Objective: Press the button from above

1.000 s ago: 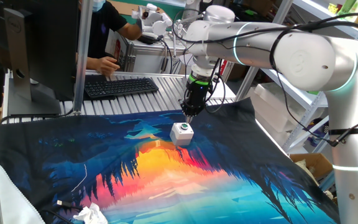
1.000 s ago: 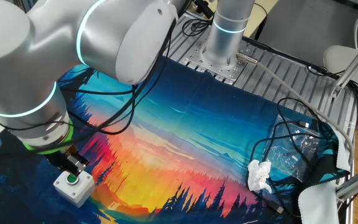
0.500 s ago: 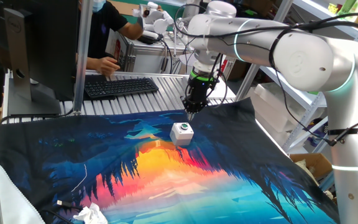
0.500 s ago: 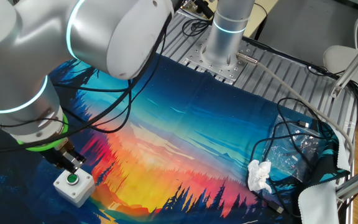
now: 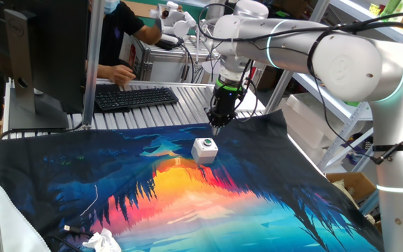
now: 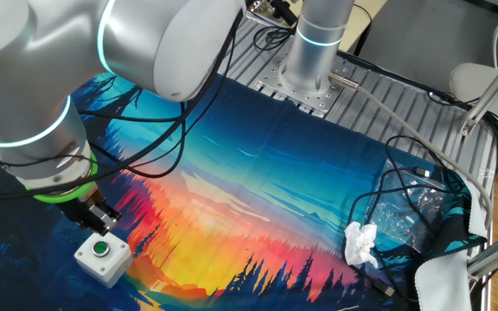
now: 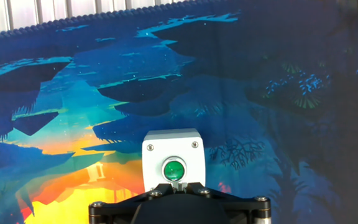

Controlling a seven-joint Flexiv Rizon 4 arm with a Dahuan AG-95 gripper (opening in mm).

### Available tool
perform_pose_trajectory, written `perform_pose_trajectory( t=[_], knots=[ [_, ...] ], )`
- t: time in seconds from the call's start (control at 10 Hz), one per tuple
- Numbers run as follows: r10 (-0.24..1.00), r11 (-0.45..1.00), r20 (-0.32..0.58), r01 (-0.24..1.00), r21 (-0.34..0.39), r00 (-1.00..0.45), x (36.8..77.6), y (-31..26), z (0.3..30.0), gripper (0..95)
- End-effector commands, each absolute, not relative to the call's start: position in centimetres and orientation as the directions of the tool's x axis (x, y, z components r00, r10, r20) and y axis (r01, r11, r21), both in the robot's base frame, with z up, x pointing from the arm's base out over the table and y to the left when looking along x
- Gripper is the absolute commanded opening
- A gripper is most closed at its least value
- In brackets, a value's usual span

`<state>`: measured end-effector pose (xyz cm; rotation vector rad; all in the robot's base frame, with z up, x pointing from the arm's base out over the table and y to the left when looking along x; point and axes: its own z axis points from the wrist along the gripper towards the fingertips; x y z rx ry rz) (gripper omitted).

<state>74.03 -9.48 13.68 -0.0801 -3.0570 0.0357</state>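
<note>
The button is a small white box with a round green cap, standing on the colourful printed cloth. It also shows in the other fixed view and in the hand view, low in the middle. My gripper hangs straight down a short way above the button and slightly behind it, not touching it. In the other fixed view the gripper is just above the green cap. In the hand view the gripper has its fingers shut together, holding nothing.
A keyboard, a monitor and a seated person are behind the cloth. Crumpled tissue, cables and a plastic bag lie on one side. The arm's base stands on the slatted table.
My gripper has risen a little above the button and the arm has drawn upward. The button has not moved.
</note>
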Motion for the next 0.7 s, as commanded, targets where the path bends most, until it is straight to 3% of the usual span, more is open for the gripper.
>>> perform_pose_trajectory(
  t=[0.1,0.7],
  knots=[
    [0.063,0.998,0.086,0.06,-0.028,-0.994,74.11,-9.33,13.9,0.0],
    [0.048,0.999,0.087,0.046,-0.021,-0.995,74.09,-9.25,13.95,0.0]
  ],
)
